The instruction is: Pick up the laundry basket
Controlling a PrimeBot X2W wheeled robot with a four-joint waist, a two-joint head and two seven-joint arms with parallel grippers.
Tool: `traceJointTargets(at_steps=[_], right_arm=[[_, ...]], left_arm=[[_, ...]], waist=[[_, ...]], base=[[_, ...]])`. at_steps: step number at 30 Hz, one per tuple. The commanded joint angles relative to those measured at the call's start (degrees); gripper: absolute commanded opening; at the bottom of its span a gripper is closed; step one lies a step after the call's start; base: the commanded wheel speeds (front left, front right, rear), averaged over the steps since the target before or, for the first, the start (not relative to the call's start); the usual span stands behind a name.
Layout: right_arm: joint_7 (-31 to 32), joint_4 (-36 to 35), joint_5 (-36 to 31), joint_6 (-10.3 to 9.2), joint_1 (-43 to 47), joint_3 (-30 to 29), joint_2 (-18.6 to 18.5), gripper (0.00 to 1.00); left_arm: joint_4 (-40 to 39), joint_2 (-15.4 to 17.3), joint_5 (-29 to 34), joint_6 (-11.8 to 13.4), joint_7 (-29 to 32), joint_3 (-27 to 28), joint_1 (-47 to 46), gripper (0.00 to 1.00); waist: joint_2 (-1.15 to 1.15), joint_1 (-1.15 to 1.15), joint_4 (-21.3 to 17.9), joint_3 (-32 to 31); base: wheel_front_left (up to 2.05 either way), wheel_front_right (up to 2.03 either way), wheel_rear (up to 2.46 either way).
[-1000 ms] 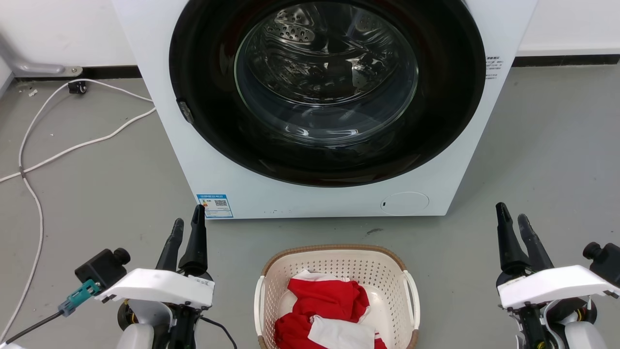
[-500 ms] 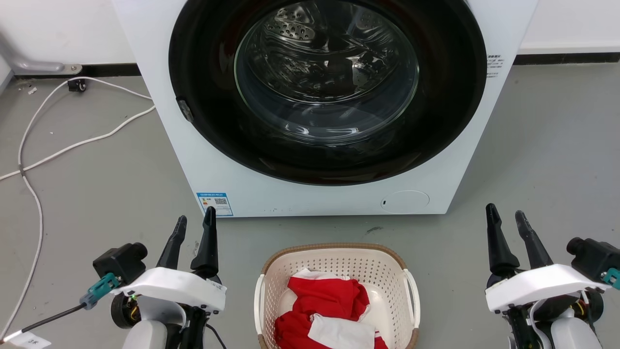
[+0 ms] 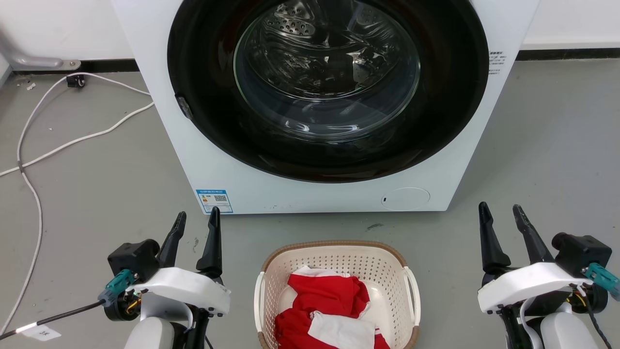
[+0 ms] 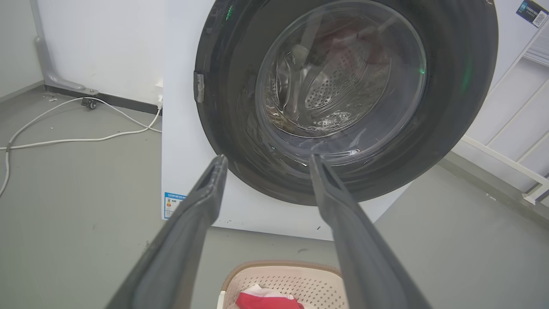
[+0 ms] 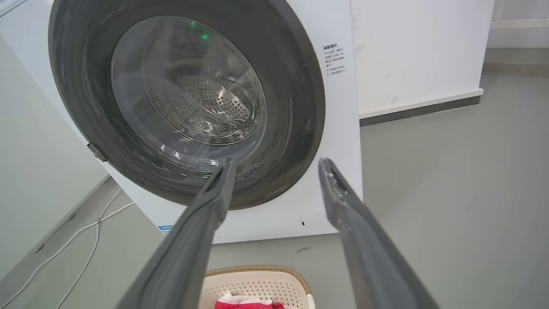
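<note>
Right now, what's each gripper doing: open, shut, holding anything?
Left gripper: open, empty, left of the laundry basket.
Right gripper: open, empty, on its other side.

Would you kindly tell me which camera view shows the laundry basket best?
The head view: the laundry basket shows nearly whole, with rim, handles and clothes inside. Both wrist views catch its far rim at their bottom edge.

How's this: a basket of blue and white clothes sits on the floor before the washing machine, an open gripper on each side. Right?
Nearly. The head view shows the clothes in the laundry basket are red and white, not blue. It sits before the washing machine, between the open left gripper and right gripper.
</note>
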Motion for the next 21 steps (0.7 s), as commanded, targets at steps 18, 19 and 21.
traceJointTargets(at_steps=[18, 19, 21], right_arm=[[-2.3, 1.3, -12.3, 0.00, -1.5, -0.8, 0.3, 1.00], [-2.3, 1.3, -12.7, -0.01, -1.4, -0.8, 0.3, 1.00], [-2.4, 1.1, -13.3, -0.01, -1.3, -0.6, 0.3, 1.00]], left_arm=[[0.7, 1.3, 10.1, 2.6, -2.8, -0.8, -0.9, 1.00], [0.7, 1.3, 10.6, 2.7, -2.9, -0.8, -0.9, 1.00], [0.8, 1.4, 11.5, 2.8, -3.1, -0.9, -0.9, 1.00]], waist=[[0.00, 0.00, -0.2, 0.4], [0.00, 0.00, -0.2, 0.4], [0.00, 0.00, -0.2, 0.5]], base=[[0.00, 0.00, 0.00], [0.00, 0.00, 0.00], [0.00, 0.00, 0.00]])
